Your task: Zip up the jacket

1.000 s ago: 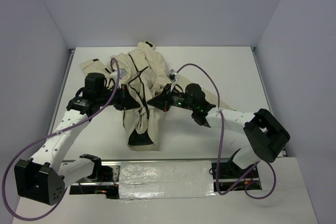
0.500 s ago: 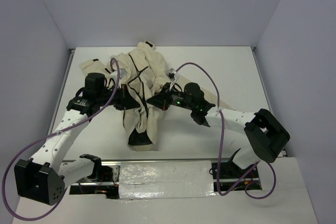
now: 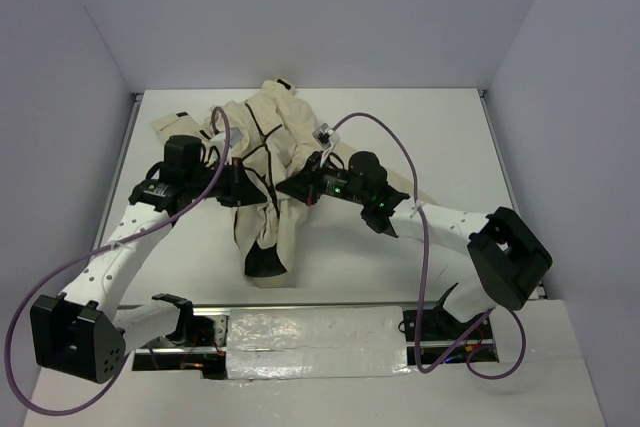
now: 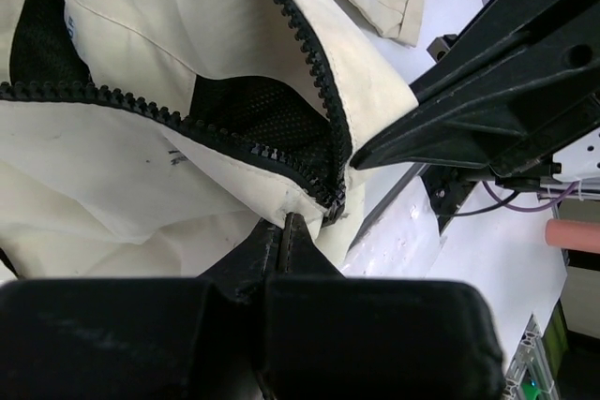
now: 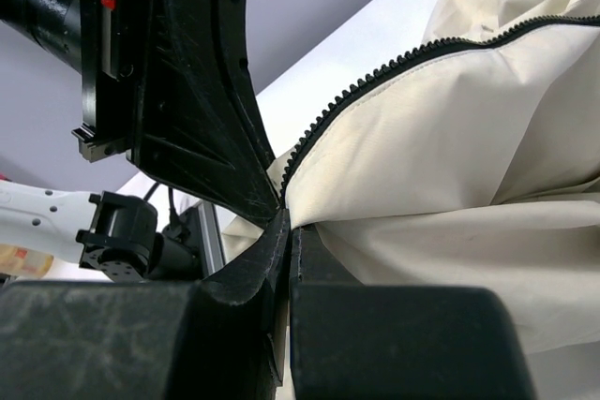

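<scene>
The cream-beige jacket (image 3: 268,162) lies crumpled mid-table, front open, dark lining showing at its near end. Its black zipper teeth (image 4: 309,72) run in two separate rows that meet at the bottom stop (image 4: 330,201). My left gripper (image 3: 248,190) is shut on the jacket's hem just below that stop, shown in the left wrist view (image 4: 287,224). My right gripper (image 3: 290,190) is shut on the jacket's other front edge beside the zipper row (image 5: 375,77), shown in the right wrist view (image 5: 288,222). The two grippers nearly touch tip to tip.
The white table (image 3: 440,137) is walled on three sides. A metal rail (image 3: 310,332) with the arm bases runs along the near edge. Purple cables (image 3: 385,137) loop over both arms. A sleeve (image 3: 175,122) lies at the far left.
The right gripper has risen slightly with the jacket held, and the cloth between the grippers looks about the same.
</scene>
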Action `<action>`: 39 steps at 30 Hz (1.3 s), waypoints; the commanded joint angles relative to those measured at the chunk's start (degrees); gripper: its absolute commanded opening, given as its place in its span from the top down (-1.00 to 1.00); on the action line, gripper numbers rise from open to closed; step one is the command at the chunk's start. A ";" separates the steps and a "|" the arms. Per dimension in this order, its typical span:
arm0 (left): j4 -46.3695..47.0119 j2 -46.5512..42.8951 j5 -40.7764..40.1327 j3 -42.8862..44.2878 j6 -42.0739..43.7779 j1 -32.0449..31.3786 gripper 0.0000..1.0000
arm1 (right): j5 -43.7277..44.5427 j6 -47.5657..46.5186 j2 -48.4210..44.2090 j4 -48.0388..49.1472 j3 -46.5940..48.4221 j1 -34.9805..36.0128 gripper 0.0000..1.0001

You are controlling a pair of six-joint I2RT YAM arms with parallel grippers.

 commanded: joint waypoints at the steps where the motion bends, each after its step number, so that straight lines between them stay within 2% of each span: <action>1: -2.98 0.81 -0.40 3.77 3.07 0.21 1.00 | 1.33 -0.63 -1.39 3.94 5.26 0.24 1.00; 6: -7.03 2.47 -2.94 7.29 10.36 -1.11 1.00 | 1.77 -1.24 0.98 -0.20 8.78 0.33 1.00; 14: -10.98 4.58 -0.05 7.73 18.18 -2.17 1.00 | 0.28 2.18 6.16 -1.61 11.50 -0.19 1.00; 20: -13.01 4.76 1.79 9.23 21.00 -2.17 1.00 | -1.39 4.65 8.80 0.50 13.34 -0.90 1.00; 22: -12.49 4.50 2.85 9.14 20.57 -2.08 1.00 | -2.53 4.12 9.42 -0.29 13.70 -0.73 1.00; 25: -10.29 4.24 2.84 7.83 14.88 0.20 1.00 | -4.11 4.56 9.69 0.93 11.43 -0.64 1.00; 27: -9.06 4.32 4.77 6.77 12.41 3.52 0.79 | -4.82 4.91 9.78 1.64 10.64 -0.64 1.00; 30: -7.92 4.06 8.90 4.66 8.36 6.87 0.64 | -5.35 5.00 9.43 2.60 9.22 -0.55 1.00; 37: -2.82 2.12 10.93 2.20 5.28 7.50 0.54 | -5.70 5.79 9.86 3.93 8.61 -0.37 1.00; 39: -2.55 2.21 11.37 2.20 5.10 7.50 0.42 | -5.70 5.88 10.04 4.01 8.87 -0.37 1.00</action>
